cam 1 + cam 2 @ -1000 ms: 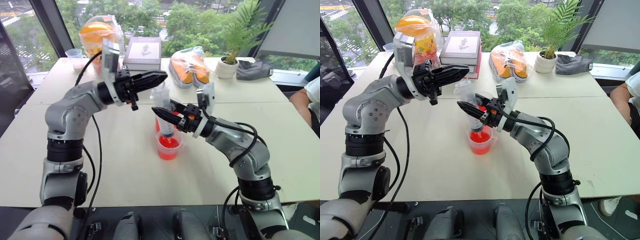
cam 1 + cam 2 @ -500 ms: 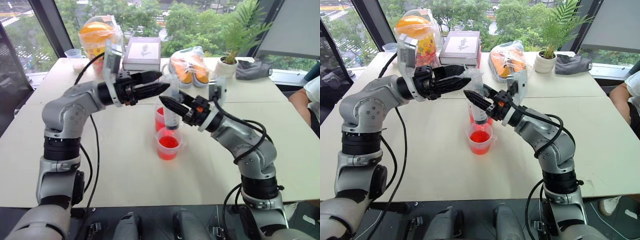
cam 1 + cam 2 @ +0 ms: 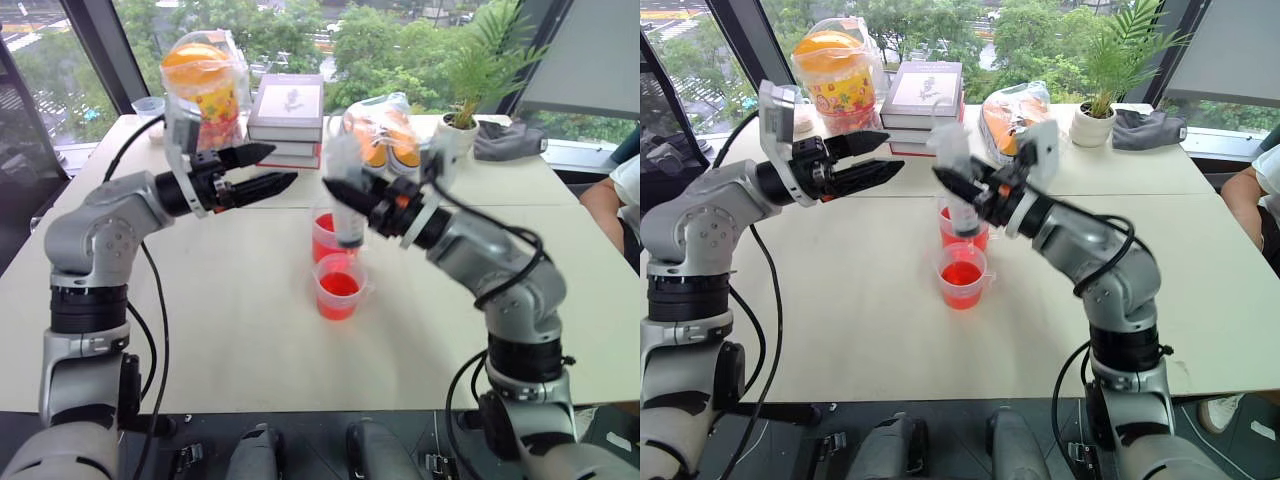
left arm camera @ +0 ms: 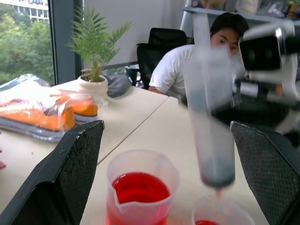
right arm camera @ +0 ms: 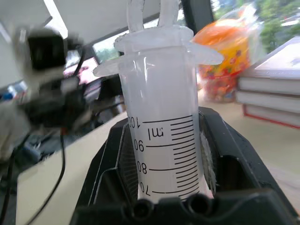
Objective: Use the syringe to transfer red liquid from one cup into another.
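Syringe (image 3: 345, 205) lifted, white table (image 3: 250, 330), window behind

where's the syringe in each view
Left eye: syringe upright at centre, in the right hand.
Right eye: centre, above the cups.
Left wrist: right of centre, tip down.
Right wrist: centre, between the fingers.
Shared landmark: the book stack.

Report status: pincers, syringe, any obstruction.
Left pincer open, clear of syringe. Right pincer shut on syringe, upright above the cups. Nothing in the way.
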Controlling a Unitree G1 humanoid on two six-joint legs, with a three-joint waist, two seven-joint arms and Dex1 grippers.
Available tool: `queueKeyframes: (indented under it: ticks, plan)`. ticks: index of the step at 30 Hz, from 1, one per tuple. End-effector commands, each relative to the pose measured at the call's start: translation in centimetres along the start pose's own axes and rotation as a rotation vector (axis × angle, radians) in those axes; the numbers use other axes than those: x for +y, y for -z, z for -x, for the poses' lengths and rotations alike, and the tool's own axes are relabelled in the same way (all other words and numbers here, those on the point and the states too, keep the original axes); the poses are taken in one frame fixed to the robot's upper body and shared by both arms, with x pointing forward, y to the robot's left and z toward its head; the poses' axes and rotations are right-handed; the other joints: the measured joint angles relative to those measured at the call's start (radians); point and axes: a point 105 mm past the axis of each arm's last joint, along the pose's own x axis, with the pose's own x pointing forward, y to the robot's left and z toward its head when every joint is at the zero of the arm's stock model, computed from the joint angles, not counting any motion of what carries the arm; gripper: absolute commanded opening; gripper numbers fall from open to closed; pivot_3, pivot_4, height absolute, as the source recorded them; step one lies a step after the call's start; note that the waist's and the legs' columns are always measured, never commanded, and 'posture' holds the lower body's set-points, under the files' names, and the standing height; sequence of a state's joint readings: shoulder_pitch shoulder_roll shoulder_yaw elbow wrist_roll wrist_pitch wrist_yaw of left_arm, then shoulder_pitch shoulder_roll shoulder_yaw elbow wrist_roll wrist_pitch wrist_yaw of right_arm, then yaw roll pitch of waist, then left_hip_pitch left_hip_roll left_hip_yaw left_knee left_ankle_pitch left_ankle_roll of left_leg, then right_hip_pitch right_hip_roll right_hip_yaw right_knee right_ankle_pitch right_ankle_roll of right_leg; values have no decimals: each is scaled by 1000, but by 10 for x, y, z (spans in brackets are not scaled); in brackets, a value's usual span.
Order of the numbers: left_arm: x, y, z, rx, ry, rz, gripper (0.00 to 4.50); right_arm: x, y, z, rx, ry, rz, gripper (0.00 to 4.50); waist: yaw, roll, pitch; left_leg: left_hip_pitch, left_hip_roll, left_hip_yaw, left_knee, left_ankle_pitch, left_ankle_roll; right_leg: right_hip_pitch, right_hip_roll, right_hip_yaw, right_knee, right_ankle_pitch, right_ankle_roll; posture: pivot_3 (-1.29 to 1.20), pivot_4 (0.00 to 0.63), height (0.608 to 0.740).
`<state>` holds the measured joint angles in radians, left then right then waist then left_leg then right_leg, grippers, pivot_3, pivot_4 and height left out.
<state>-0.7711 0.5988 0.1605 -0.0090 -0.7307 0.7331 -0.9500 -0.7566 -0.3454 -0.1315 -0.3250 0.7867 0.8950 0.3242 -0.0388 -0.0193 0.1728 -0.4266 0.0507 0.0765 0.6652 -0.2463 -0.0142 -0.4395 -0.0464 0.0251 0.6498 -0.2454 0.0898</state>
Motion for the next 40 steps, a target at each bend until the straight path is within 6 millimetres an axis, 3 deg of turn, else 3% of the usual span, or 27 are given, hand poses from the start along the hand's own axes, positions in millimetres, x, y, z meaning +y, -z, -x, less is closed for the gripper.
queueKeyframes:
  ticks: [1,5,8,12,18,21,22,26,32,33,37,40]
  plan:
    - [-7,-6,3,-19,-5,-56,4445,-38,-24,10,59,182,-30,1384,4,0,0,0,0,0,0,0,0,0,0,0,0,0,0,0,150,740]
    - [-14,4,3,-20,-8,-42,4445,-98,-16,37,323,441,-38,1384,7,0,0,0,0,1,-1,0,0,0,-1,0,-1,0,0,0,150,740]
    - [-19,6,3,-37,-2,-22,4445,-136,15,67,602,603,-20,1384,14,0,0,-1,-1,2,-2,0,1,0,-1,1,-4,-2,-3,0,150,740]
    - [-22,13,4,-34,-23,-21,4445,-166,49,94,776,707,-63,1384,10,0,0,0,-1,2,-2,-1,1,-1,1,2,-4,-1,-2,0,150,740]
    - [-25,24,8,-6,-52,-19,4445,-180,90,112,909,744,-172,1384,0,0,0,-1,-1,2,-2,-1,1,-2,1,2,-3,0,0,0,150,740]
    - [-26,29,10,19,-67,-26,4445,-181,97,113,927,734,-183,1384,-3,0,0,-1,-1,2,-2,-1,1,-2,1,2,-3,0,0,0,150,740]
    - [-26,31,11,27,-70,-30,4500,-181,98,113,929,734,-186,2449,-4,0,0,-1,-1,2,-2,-1,1,-2,1,2,-3,0,0,0,150,740]
    - [-27,33,14,41,-79,-32,4500,-178,95,111,911,704,-198,4448,-4,0,0,-1,-1,2,-2,-1,1,-2,1,2,-3,0,0,0,150,740]
    - [-28,33,20,64,-85,-34,4500,-165,58,107,834,594,-25,4448,-1,0,0,-1,-1,2,-2,-1,1,-2,1,2,-3,0,0,0,150,740]
    - [-28,33,23,74,-90,-38,4500,-155,44,108,804,534,55,4448,2,0,0,-1,-1,2,-3,-1,1,-2,1,2,-3,0,0,0,150,740]
    - [-29,36,32,109,-104,-44,4500,-86,6,112,690,188,211,4448,21,0,0,-2,-1,1,-4,-1,1,-2,0,1,-4,-1,2,0,150,740]
    - [-30,37,37,128,-112,-39,4500,-58,-5,123,664,79,278,4448,22,0,0,-1,0,1,-4,-1,2,-1,0,1,-4,-1,2,0,150,740]
